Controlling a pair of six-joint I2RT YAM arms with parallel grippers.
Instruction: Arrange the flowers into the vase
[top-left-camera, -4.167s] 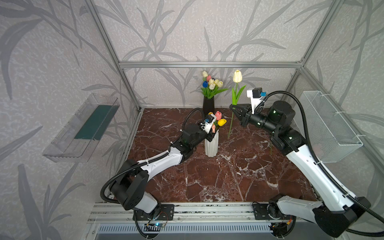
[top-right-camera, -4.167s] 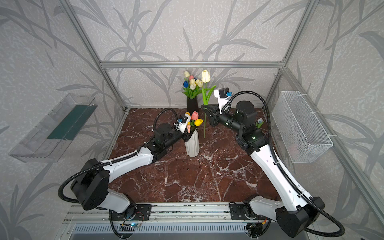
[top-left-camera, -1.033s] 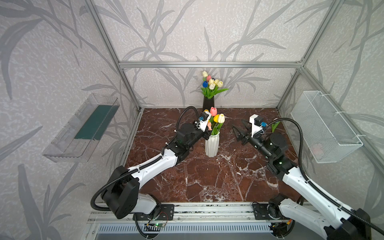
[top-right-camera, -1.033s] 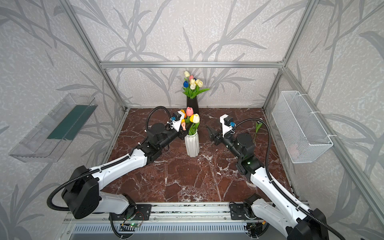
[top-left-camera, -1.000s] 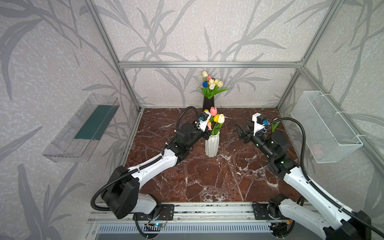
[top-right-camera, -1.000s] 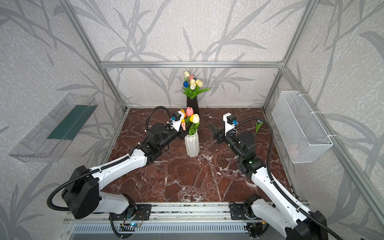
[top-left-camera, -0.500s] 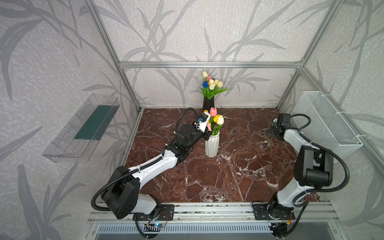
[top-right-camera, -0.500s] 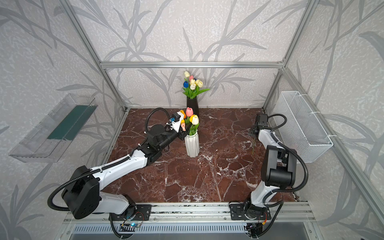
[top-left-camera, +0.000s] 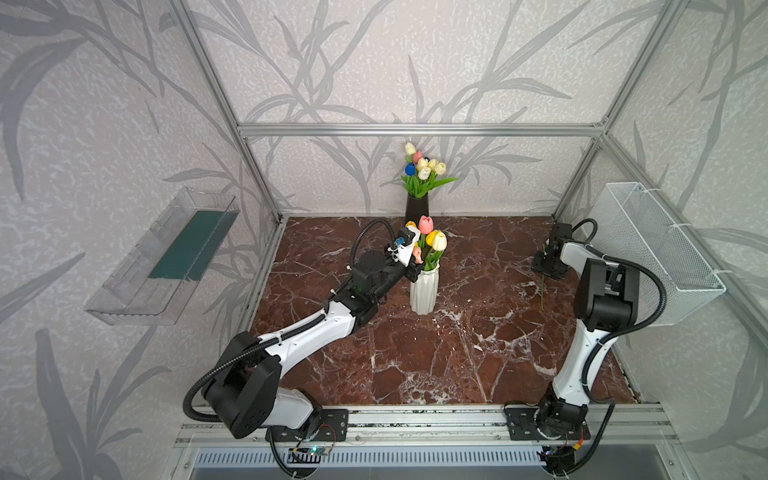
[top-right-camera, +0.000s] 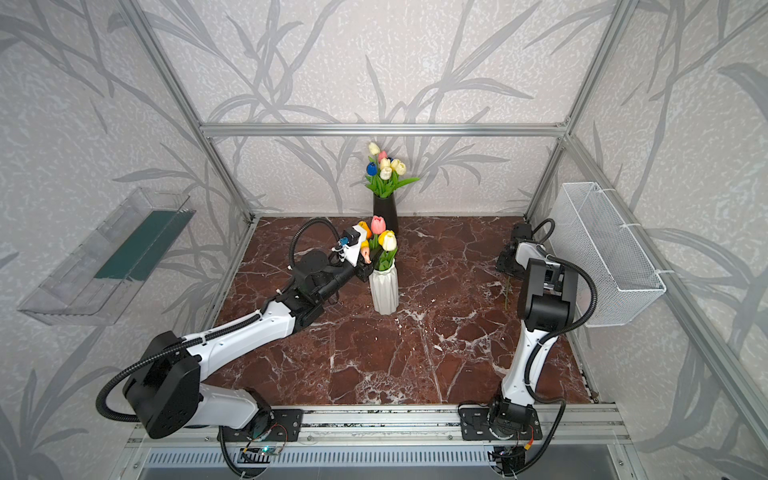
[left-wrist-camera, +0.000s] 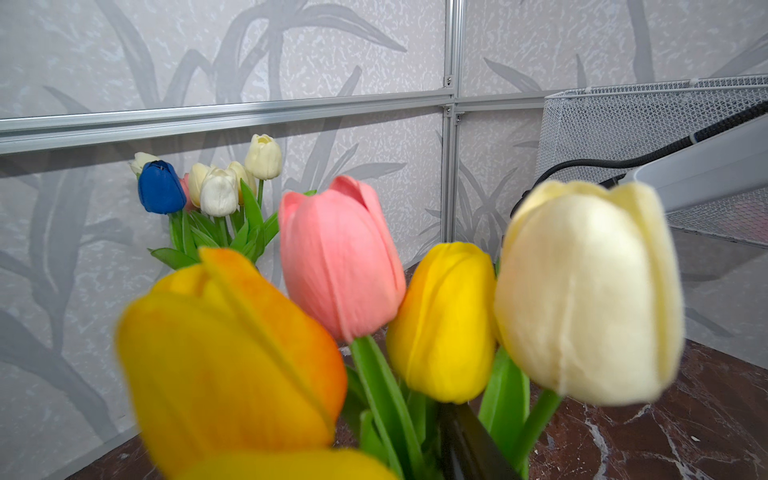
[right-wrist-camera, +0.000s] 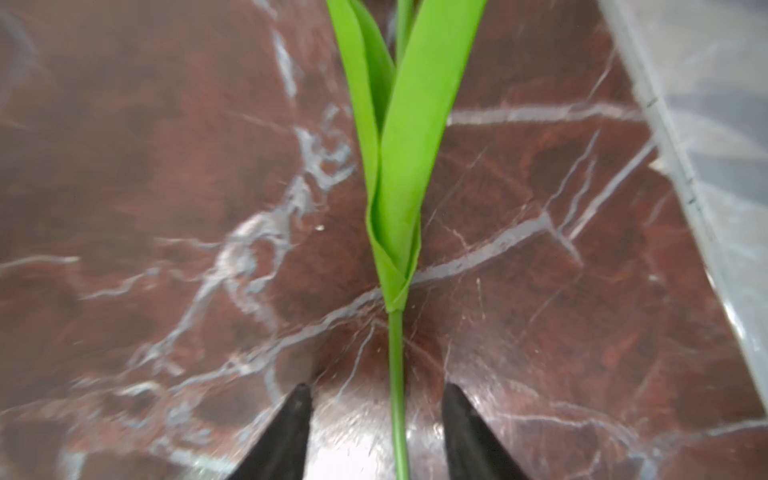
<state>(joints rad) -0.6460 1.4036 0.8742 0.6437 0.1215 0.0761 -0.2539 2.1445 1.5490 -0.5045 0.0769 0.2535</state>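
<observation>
The red marble tabletop (top-left-camera: 415, 353) carries everything. The left arm (top-left-camera: 316, 328) reaches to its middle. The right arm (top-left-camera: 582, 332) is folded up at the 3 o'clock edge, beside the wire basket (top-left-camera: 656, 249) on the wall. A black vase (top-left-camera: 416, 208) with its own bunch stands at 12 o'clock against the back wall.

The white vase (top-left-camera: 424, 291) stands upright in the centre with several flowers (top-left-camera: 432, 241) in it: pink, yellow and cream. The left end effector (top-right-camera: 365, 272) sits at that vase's mouth on its 9 o'clock side, among the stems. Whether it is clamped on anything cannot be told.

One loose flower (top-left-camera: 542, 291) lies flat on the tabletop at 3 o'clock from the white vase, well apart from it. It runs roughly 12 to 6 in both top views, and its bloom is not in sight. The right arm is by far the nearer.

The right end effector (right-wrist-camera: 376, 395) points down over the loose flower with its fingers (right-wrist-camera: 291, 436) apart. They straddle the bare stem (right-wrist-camera: 397, 374) across its long axis, just short of the leaves (right-wrist-camera: 399, 187), and neither visibly touches it. The stem sits off-centre, closer to one finger. What remains is probably to close on the stem and lift.
</observation>
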